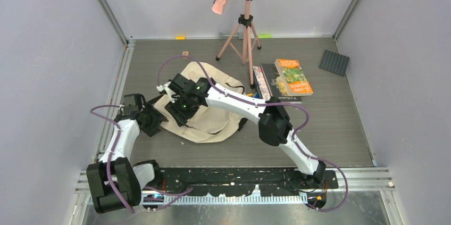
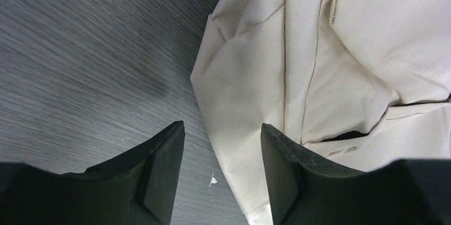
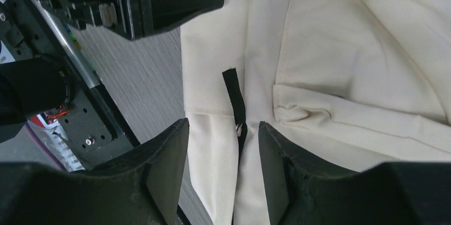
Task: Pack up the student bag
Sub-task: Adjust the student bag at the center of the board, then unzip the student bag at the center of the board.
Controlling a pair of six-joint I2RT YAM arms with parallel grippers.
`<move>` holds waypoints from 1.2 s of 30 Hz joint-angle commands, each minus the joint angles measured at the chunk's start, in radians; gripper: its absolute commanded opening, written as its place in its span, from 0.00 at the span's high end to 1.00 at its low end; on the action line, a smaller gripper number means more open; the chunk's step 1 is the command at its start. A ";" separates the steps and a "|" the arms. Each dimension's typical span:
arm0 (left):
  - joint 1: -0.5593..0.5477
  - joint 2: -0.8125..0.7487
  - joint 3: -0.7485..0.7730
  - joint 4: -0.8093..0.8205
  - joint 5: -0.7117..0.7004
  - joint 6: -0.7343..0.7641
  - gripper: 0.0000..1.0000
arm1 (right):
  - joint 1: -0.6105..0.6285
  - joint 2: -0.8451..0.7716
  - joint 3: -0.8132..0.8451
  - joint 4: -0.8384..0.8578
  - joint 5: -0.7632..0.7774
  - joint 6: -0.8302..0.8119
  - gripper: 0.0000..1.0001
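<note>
Where the bag is lying: the large cream canvas backpack with black straps (image 1: pixel 207 116) is sprawling flat on the grey wood-grain table (image 1: pixel 340 129), left of centre, beneath both wrists.
Left gripper: the left gripper (image 2: pixel 222 129) is hovering over the backpack's left edge with its fingers spread. The fabric's hem is running between them and nothing is being pinched.
Right gripper: the right gripper (image 3: pixel 223 129) is hanging over the black zip pull tab (image 3: pixel 234 94), fingers parted on either side of it and grasping nothing.
Zip: it is appearing closed along this stretch, though the wrist view is too tight to be sure.
Items waiting: the stack of books topped by an orange-and-green paperback (image 1: pixel 282 78) is sitting well apart to the right, outside the bag.
Progress: by my judgement packing is barely beginning. Opening the bag, loading the books and zipping up are all waiting to be done.
</note>
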 commanded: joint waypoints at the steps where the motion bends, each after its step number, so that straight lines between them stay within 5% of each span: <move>1: 0.009 0.031 -0.018 0.064 0.026 -0.025 0.45 | -0.001 0.052 0.107 -0.037 0.008 -0.043 0.44; 7: 0.010 0.057 -0.036 0.108 0.046 -0.044 0.51 | 0.006 0.116 0.167 -0.052 0.036 -0.058 0.47; 22: 0.010 0.043 -0.018 0.083 0.043 0.001 0.99 | 0.037 0.184 0.173 -0.021 0.053 -0.020 0.63; 29: 0.010 0.036 -0.012 0.072 0.037 0.008 1.00 | 0.038 0.171 0.179 -0.015 0.119 -0.007 0.96; 36: 0.010 0.036 -0.007 0.072 0.019 0.012 1.00 | 0.045 0.058 0.054 0.046 0.288 0.086 0.99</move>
